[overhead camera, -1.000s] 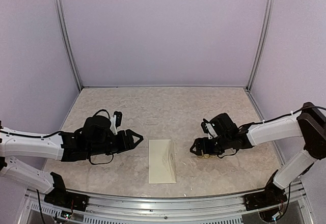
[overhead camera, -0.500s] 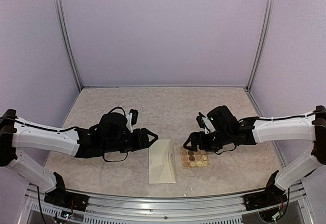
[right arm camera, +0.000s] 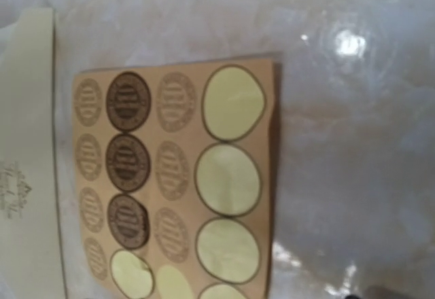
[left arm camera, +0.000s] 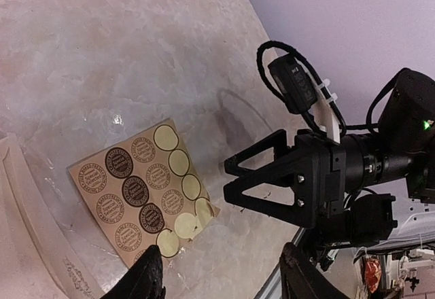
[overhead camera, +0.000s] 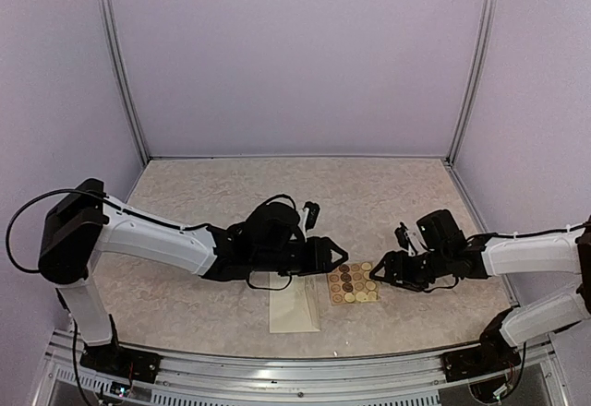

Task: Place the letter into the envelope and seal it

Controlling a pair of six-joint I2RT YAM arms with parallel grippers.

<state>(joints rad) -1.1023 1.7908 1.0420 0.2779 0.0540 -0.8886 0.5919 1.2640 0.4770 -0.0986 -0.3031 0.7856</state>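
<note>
Cream paper, thin and flat: in the top view the envelope (overhead camera: pixel 294 306) lies on the bench (overhead camera: pixel 203 194) near its front edge, its far end hidden under the left arm (overhead camera: pixel 157 238). The left gripper (overhead camera: pixel 334 256) reaches past it to the sticker sheet (overhead camera: pixel 353 282), and the right gripper (overhead camera: pixel 380 271) sits just to that sheet's right.

From the left wrist, the left gripper's own fingers stand well apart with nothing between them. The right gripper opposite spreads in an empty V.

The right wrist shows the envelope's long edge just beside the sheet.

It should handle as light and limp, apt to slide on the smooth stone and to crease. A pinch at a long edge or the flap looks best, though I cannot tell whether the flap is open.
</note>
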